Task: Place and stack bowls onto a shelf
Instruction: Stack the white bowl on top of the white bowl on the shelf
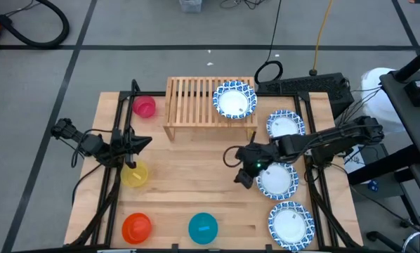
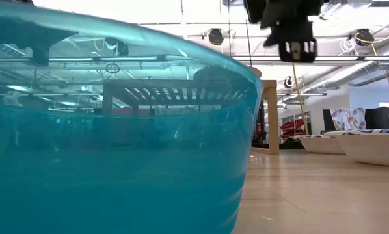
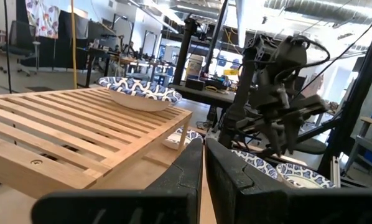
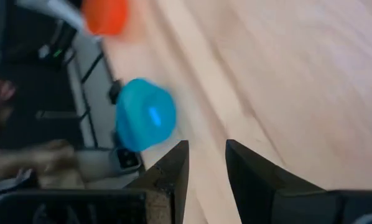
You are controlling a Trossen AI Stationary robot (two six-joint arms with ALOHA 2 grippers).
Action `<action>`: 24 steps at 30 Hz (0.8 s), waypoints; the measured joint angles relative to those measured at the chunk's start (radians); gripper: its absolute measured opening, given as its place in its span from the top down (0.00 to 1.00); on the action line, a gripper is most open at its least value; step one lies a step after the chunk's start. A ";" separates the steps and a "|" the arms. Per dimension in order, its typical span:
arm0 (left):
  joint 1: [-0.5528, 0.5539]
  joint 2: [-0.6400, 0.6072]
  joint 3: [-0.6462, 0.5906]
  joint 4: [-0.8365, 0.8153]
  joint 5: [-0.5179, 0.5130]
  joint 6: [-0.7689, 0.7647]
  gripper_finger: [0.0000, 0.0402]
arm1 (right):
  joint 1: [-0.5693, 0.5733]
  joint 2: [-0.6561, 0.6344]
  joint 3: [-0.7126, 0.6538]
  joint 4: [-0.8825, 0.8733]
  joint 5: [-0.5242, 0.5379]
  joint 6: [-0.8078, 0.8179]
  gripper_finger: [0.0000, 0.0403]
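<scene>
From above we see the shelf point(image 1: 210, 107) at the back of the table point(image 1: 196, 190), with one blue-rimmed bowl point(image 1: 234, 100) on its right end. Three more blue-rimmed bowls lie in a line down the right side: one point(image 1: 285, 126) just beside the shelf, one point(image 1: 277, 180) mid-table, one point(image 1: 291, 225) at the front edge. The right gripper point(image 1: 244, 169) hangs at the left rim of the middle one, empty. The left gripper point(image 1: 141, 143) waits between the pink bowl point(image 1: 144, 106) and the yellow bowl point(image 1: 135, 174). The orange-red bowl point(image 1: 136, 227) and teal bowl point(image 1: 203, 228) sit at the front.

At table height the teal bowl point(image 2: 116, 130) fills our view, the shelf point(image 2: 175, 91) behind it, and the right gripper point(image 2: 292, 39) hangs above the wood.

From the left wrist we see its fingers point(image 3: 186, 177) nearly together, clenched on nothing, facing the shelf point(image 3: 80, 134) and its bowl point(image 3: 139, 94).

From the right wrist its fingers point(image 4: 173, 168) stand apart with only bare table between them, the teal bowl point(image 4: 145, 121) beyond.
</scene>
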 joint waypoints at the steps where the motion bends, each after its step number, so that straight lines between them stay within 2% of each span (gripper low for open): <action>1: 0.000 0.000 0.000 0.000 0.000 0.000 0.94 | 0.004 0.000 0.000 -0.020 0.019 0.031 0.76; 5: 0.000 0.000 0.000 0.000 0.000 0.001 0.94 | 0.019 0.008 0.000 -0.104 0.098 0.138 0.76; 13: 0.000 0.000 0.000 0.003 0.000 0.020 0.94 | 0.026 0.056 0.000 -0.360 0.094 0.228 0.76; 20: 0.000 0.000 0.000 0.004 0.000 0.021 0.94 | 0.026 0.096 0.000 -0.379 0.065 0.368 0.76; 24: 0.000 0.000 0.000 0.004 0.000 0.021 0.94 | 0.026 0.110 0.000 -0.393 0.037 0.389 0.76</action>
